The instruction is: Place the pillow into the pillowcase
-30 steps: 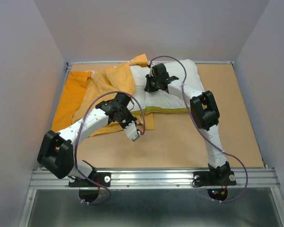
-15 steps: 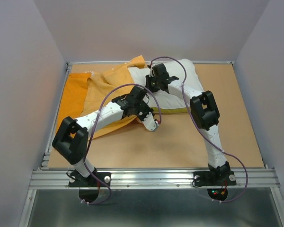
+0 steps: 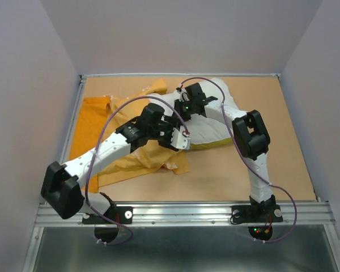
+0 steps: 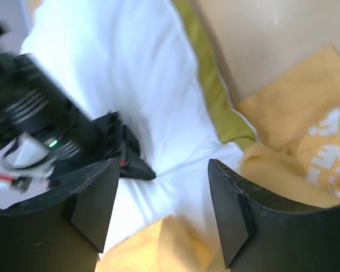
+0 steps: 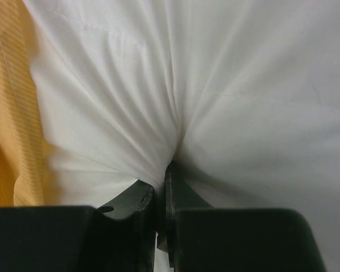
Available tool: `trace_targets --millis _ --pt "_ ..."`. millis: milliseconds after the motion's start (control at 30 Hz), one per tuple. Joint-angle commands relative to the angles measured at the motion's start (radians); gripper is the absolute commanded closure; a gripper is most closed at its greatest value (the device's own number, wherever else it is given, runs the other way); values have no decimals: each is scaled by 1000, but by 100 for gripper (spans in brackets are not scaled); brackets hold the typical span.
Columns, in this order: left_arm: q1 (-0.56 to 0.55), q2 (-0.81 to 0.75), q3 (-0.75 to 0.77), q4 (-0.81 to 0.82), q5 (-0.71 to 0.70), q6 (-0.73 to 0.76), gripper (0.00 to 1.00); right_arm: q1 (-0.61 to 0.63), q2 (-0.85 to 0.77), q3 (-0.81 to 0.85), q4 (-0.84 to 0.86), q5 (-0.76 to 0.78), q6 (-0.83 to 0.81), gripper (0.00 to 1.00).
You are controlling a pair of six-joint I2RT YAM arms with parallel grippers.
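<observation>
- Pillow (image 3: 212, 122) lies at the far middle of the table (image 3: 283, 147). Its near edge is just under my left gripper (image 3: 184, 140), whose jaws stand apart and hold nothing.
- My right gripper (image 5: 161, 184) is clamped on a pinch of its top fabric, which puckers into folds at the fingertips.
- It is plump and white, with an olive-yellow band along the near edge.
- Its long axis runs left to right. The crumpled orange-yellow pillowcase (image 3: 96, 122) overlaps its left end and spreads away leftward.
</observation>
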Motion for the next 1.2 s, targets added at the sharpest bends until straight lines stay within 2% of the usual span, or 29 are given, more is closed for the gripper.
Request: trace_targets --millis 0,100,133,300,400,533,733,833,867,1000,1033,1100,1167 --pt "23 -153 94 -99 44 -405 25 21 -61 -62 -70 -139 32 77" --pt "85 -186 107 -98 24 -623 23 19 -143 -98 -72 -127 -14 52" --pt "106 -189 112 -98 21 -659 23 19 -171 -105 -72 -122 -21 39" --pt "249 -124 144 -75 2 -889 23 -13 -324 -133 -139 -55 -110 18" --pt "266 -55 163 -65 -104 -974 23 -57 -358 -139 -222 11 -210 13" --pt "284 67 207 -32 -256 -1042 26 -70 -404 -197 -253 128 -321 15" --pt "310 306 432 -55 -518 -1140 32 -70 -354 -227 -247 179 -327 15" --pt "358 423 591 -76 -577 -1189 34 -74 -273 -118 -239 212 -325 14" --pt "358 449 592 -81 -577 -1189 34 -79 -273 -118 -239 220 -325 14" --pt "395 569 770 -101 -566 -1183 33 -112 -208 11 -241 275 -350 10" --pt "404 612 794 -101 -556 -1162 32 -143 -190 45 -241 280 -354 6" --pt "418 646 860 -98 -461 -1129 29 -183 -175 77 -242 271 -367 1" --pt "430 692 899 -89 -370 -1079 29 -246 -164 105 -247 269 -373 0"
